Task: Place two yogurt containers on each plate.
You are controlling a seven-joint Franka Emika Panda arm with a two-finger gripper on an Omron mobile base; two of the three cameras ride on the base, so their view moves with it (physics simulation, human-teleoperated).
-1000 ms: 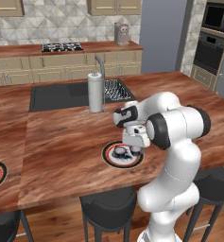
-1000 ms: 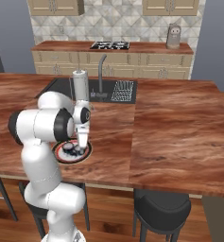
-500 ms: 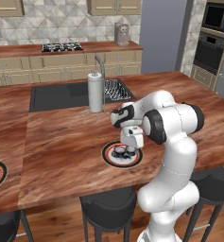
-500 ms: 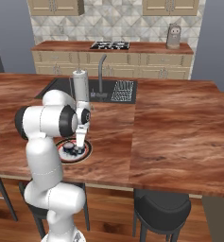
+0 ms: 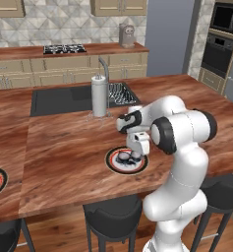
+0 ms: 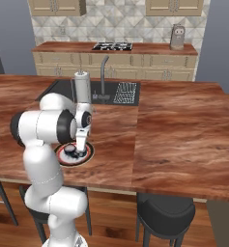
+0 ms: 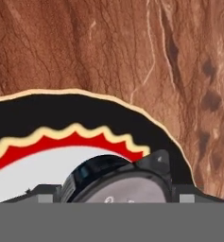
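The gripper (image 5: 135, 156) is seen low over the near plate (image 5: 113, 165), directly under the hand on the wooden island counter (image 5: 64, 147). In the hand view, a yogurt container (image 7: 118, 186) sits right between the 2 finger tips, its pale lid facing the camera and its dark wall resting on the plate's white centre, with the red ring and black rim curving beyond it. Whether the fingers are pressed on the cup or standing just off it cannot be told; the tips are cut off at the lower edge. In the left base view, 2 small cups appear to lie on this plate, 1 beneath the hand and another yogurt container (image 5: 123, 157) just beside it. Well off to the hand's left, a second plate (image 5: 1, 183) with something pale on it is glimpsed at the counter edge. The cup is judged light, stiff and smooth-walled, likely to slip or tip if nudged, so it is best held across its round sides, below the lid. A paper-towel roll (image 5: 100, 96) stands beyond the hand.
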